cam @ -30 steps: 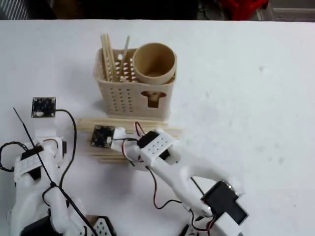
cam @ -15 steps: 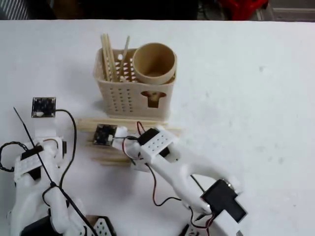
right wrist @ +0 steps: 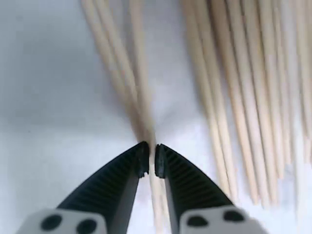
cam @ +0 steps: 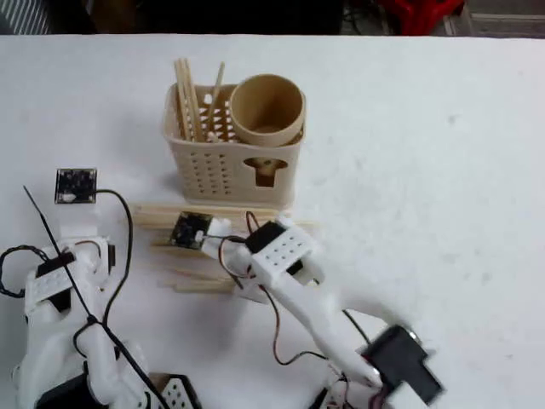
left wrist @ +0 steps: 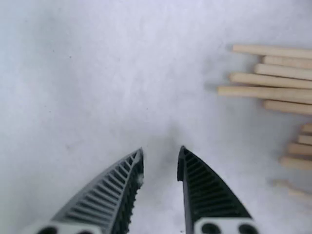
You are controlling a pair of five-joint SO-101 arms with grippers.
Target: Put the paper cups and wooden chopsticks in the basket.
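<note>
Pinching a pale wooden chopstick (right wrist: 141,73), the right gripper (right wrist: 147,160) has its black ribbed jaws pressed almost together. The stick runs out past the tips beside two more thin sticks that converge there. Just beside these, a row of loose wooden chopsticks (right wrist: 243,97) lies flat and parallel on the white tabletop (cam: 426,170).

In the high view this gripper's arm (cam: 285,256) is over the loose sticks, which lie just on the near side of the cream perforated plastic basket (cam: 223,170). The basket stands toward the far edge and holds a beige paper cup (cam: 266,106) and several upright chopsticks (cam: 189,94) in its far left corner.

The left gripper (left wrist: 161,152) has its jaws spread and holds nothing. It is over bare tabletop toward the near left corner, with chopstick ends near but apart from it.
</note>
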